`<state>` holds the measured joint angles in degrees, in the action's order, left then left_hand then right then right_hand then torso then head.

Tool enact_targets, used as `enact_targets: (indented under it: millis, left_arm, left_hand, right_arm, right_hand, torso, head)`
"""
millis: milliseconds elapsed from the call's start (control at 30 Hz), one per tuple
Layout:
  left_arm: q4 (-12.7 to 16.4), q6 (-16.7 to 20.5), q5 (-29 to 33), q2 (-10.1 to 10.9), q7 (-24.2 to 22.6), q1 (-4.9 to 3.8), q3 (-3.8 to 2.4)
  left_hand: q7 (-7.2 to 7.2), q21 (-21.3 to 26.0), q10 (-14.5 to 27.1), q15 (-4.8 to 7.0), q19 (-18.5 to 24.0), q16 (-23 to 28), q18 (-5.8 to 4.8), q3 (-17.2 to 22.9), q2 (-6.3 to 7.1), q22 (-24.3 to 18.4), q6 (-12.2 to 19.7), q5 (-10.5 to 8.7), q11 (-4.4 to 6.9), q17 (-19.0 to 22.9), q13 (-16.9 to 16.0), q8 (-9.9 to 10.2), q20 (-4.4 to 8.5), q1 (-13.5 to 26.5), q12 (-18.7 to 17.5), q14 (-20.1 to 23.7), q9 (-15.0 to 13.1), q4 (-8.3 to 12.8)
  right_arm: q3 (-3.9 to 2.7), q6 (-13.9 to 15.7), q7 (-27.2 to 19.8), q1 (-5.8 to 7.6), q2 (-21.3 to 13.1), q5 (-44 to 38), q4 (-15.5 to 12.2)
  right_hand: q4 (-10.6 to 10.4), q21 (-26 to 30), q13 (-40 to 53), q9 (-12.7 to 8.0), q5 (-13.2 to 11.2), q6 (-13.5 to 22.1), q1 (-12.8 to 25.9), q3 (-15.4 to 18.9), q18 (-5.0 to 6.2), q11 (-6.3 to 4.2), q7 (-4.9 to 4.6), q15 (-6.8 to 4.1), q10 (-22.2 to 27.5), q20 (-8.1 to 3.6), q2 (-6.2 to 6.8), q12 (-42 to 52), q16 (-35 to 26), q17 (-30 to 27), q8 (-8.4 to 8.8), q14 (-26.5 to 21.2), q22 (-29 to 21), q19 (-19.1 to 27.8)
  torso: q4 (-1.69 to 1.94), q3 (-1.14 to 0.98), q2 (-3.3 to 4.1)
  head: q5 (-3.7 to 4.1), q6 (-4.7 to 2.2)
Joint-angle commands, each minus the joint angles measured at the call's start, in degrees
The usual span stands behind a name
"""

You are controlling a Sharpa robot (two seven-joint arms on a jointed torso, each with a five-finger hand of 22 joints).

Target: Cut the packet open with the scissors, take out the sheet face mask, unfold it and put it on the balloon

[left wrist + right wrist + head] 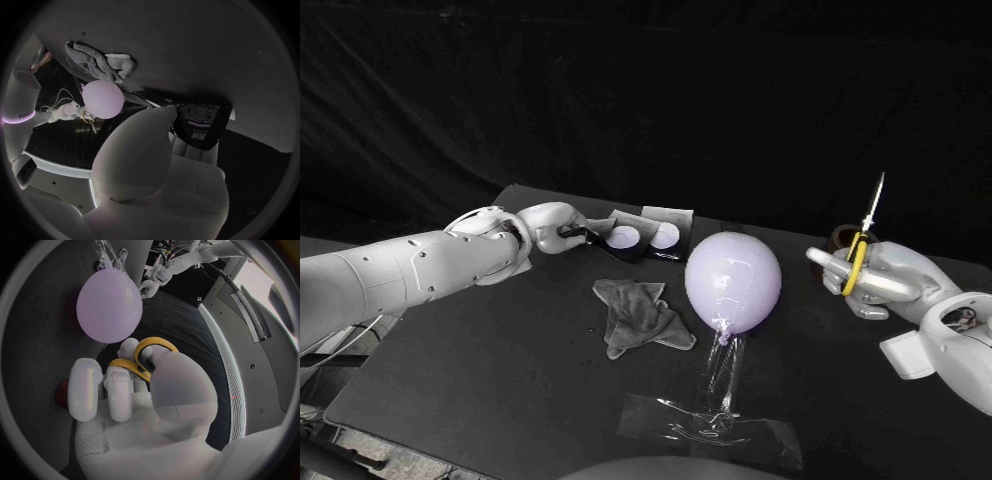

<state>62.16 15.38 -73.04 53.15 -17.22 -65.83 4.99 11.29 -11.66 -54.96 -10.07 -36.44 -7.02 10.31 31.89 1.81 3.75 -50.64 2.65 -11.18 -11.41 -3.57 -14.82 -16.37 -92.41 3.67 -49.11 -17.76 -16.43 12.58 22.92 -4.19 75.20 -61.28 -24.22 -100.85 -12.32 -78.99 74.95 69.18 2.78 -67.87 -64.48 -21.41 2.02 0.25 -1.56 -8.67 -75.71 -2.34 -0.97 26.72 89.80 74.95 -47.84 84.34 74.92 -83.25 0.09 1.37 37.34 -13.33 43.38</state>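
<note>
A pale purple balloon (731,280) lies mid-table, held by clear tape (720,392); it also appears as balloon (109,304) and balloon (103,98) in the wrist views. My left hand (557,228) holds the dark face-mask packet (642,235) just above the table's far edge, left of the balloon; the packet (200,122) hangs past my fingers. My right hand (870,274) grips yellow-handled scissors (862,240), blades pointing up, to the right of the balloon. The yellow handles (141,360) loop round my fingers.
A crumpled grey cloth (639,315) lies on the black table (473,360) just left of the balloon, between it and my left arm. The clear tape lies flat near the table's front edge.
</note>
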Motion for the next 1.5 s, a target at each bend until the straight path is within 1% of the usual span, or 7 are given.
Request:
enact_targets:
  millis: [33,267,633,1000,1233,1367,1500]
  left_arm:
    - [0.2,-4.5,1.7,-0.3,2.7,-0.29,-0.06]
    - [0.1,-5.3,3.2,-0.4,3.6,-0.43,-0.07]
    - [-1.1,-9.5,11.4,-0.5,4.5,-1.04,-0.08]
    - [-1.6,-11.6,14.5,-0.9,5.1,-1.23,-0.08]
    - [-1.8,-11.1,15.1,-1.0,5.3,-1.24,-0.08]
    - [-1.9,-8.3,17.3,-1.1,4.2,-1.25,-0.08]
    - [-1.4,-4.4,23.5,-1.0,1.1,-1.30,-0.40]
  left_hand:
    - [0.29,0.6,0.4,-0.23,0.8,0.4,-0.15,-0.1,0.19,-0.2,0.3,0.07,-0.27,0.1,0.0,-0.2,-0.10,1.7,-0.2,0.3,-0.1,-0.3]
    - [0.29,1.2,0.7,-0.28,1.9,0.6,-0.19,-0.1,-0.02,-0.3,0.6,0.07,-0.30,0.2,0.0,-0.2,-0.11,3.2,-0.2,0.4,-0.1,-0.3]
    - [0.67,1.6,0.7,-0.23,1.6,0.9,-0.18,-1.8,0.03,-0.3,0.7,0.05,-0.12,0.3,-0.1,-0.4,-0.19,7.2,0.0,0.2,-0.2,-0.4]
    - [0.33,2.0,0.3,-0.08,0.9,1.1,-0.07,-4.8,0.03,-0.3,0.3,0.05,0.09,0.4,0.0,-0.4,-0.18,12.0,-0.1,-0.2,0.0,-0.5]
    - [-0.51,2.5,0.9,-0.22,1.5,1.4,-0.15,-2.3,-1.43,-0.3,0.7,0.11,-0.11,0.5,0.0,-0.3,-0.18,7.8,-0.1,0.1,0.1,1.2]
    - [-0.93,0.7,-0.7,0.11,-4.4,0.9,-0.01,0.0,-1.27,0.4,-0.2,0.09,0.07,0.3,-0.1,-1.0,-0.22,4.7,0.2,-1.3,-0.3,2.4]
    - [0.09,-0.8,-2.5,0.90,-7.5,0.2,-0.47,2.1,-0.55,0.9,-0.8,0.13,0.94,0.1,-0.1,-1.7,-0.42,3.2,0.3,-2.9,-0.7,2.8]
  right_arm:
    - [-0.04,-0.1,-0.9,-0.01,0.0,-0.6,0.0]
    - [-0.04,-0.1,-0.9,-0.01,0.0,-0.6,0.1]
    - [-0.04,0.0,-0.8,-0.01,0.1,-0.6,0.5]
    - [-0.04,0.2,-0.9,-0.02,0.3,-0.6,0.8]
    - [-0.04,0.3,-0.9,-0.02,0.4,-0.6,0.9]
    - [-0.04,0.3,-0.9,-0.03,0.5,-0.6,1.0]
    - [-0.04,0.3,-1.0,-0.03,0.7,-0.6,1.4]
  right_hand:
    - [0.2,0.2,15.1,16.6,0.1,-14.0,-1.6,0.1,0.75,-7.67,5.85,-0.89,-14.3,-0.39,-1.45,63.3,0.2,15.1,-30.36,5.7,9.1,-0.1]
    - [0.2,0.2,15.1,16.6,0.1,-14.0,-1.6,0.1,0.74,-7.66,5.85,-0.89,-14.3,-0.39,-1.45,63.3,0.2,15.1,-30.33,5.7,9.1,-0.1]
    - [0.2,0.2,15.1,16.6,0.1,-14.0,-1.6,0.1,0.74,-7.66,5.85,-0.89,-14.3,-0.39,-1.45,63.3,0.2,15.1,-30.33,5.7,9.1,-0.1]
    - [0.2,0.4,15.1,16.5,0.1,-13.9,-1.5,0.1,0.79,-7.65,5.83,-0.88,-14.3,-0.39,-1.49,63.3,0.2,15.1,-30.22,5.7,9.0,0.0]
    - [0.2,0.4,15.1,16.5,0.1,-13.9,-1.5,0.1,0.79,-7.65,5.83,-0.88,-14.3,-0.39,-1.49,63.3,0.2,15.1,-30.22,5.7,9.0,0.0]
    - [0.2,0.4,15.1,16.5,0.1,-13.9,-1.5,0.1,0.79,-7.65,5.83,-0.88,-14.3,-0.39,-1.49,63.3,0.2,15.1,-30.22,5.7,9.0,0.0]
    - [0.3,0.4,15.1,16.5,0.1,-13.9,-1.6,0.1,0.80,-7.64,5.83,-0.88,-14.3,-0.38,-1.52,63.3,0.2,15.1,-30.23,5.7,9.0,0.0]
  torso:
    - [-0.10,-0.03,0.05]
    - [-0.02,0.00,0.10]
    - [0.13,0.11,0.05]
    - [0.00,0.01,0.06]
    - [0.04,0.01,0.02]
    - [0.01,0.03,0.00]
    - [0.02,0.07,0.00]
  head:
    - [0.07,-0.11]
    - [0.25,-0.25]
    - [0.44,-0.22]
    - [0.41,-0.14]
    - [0.45,-0.41]
    - [0.53,-0.49]
    - [0.88,-0.76]
